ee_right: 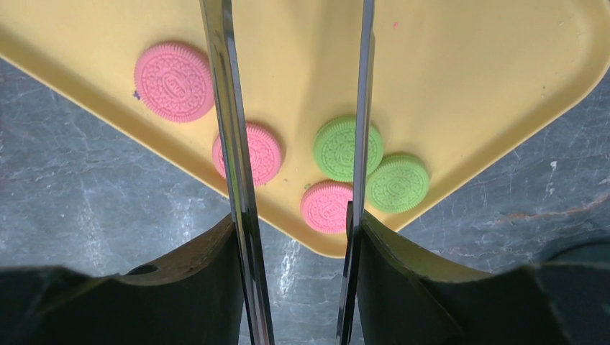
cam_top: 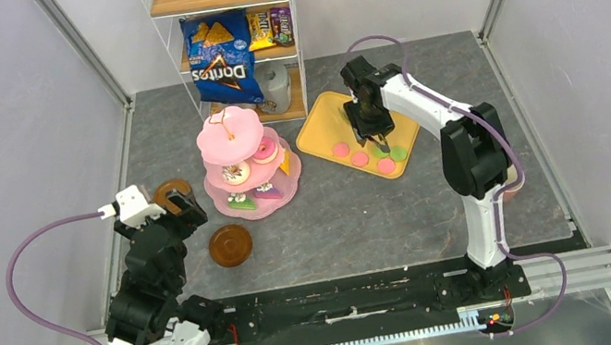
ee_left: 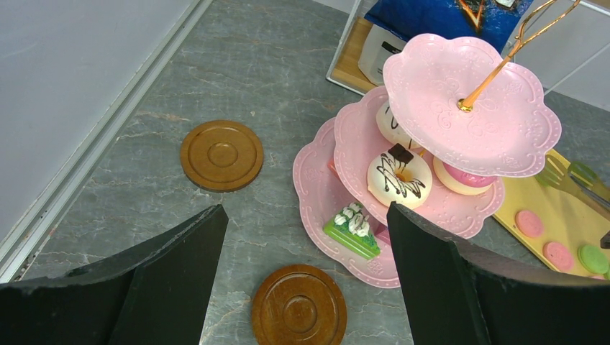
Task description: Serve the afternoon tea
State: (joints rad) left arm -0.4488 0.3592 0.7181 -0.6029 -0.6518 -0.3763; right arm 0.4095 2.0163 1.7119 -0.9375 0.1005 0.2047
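The metal tongs are pinched in the right gripper, with their two shiny flat blades spread and running straight out over the yellow tray. Right underneath, a green macaron is half crossed by one blade and a pink macaron by the other, with three more lying close by (matte, ridged little discs, probably slippery for smooth steel). The blade tips are cut off, so their height can't be told. The pink three-tier stand, scalloped and glossy, sits left of the tray. It's nearer the left gripper, which is held wide apart and empty near two brown saucers.
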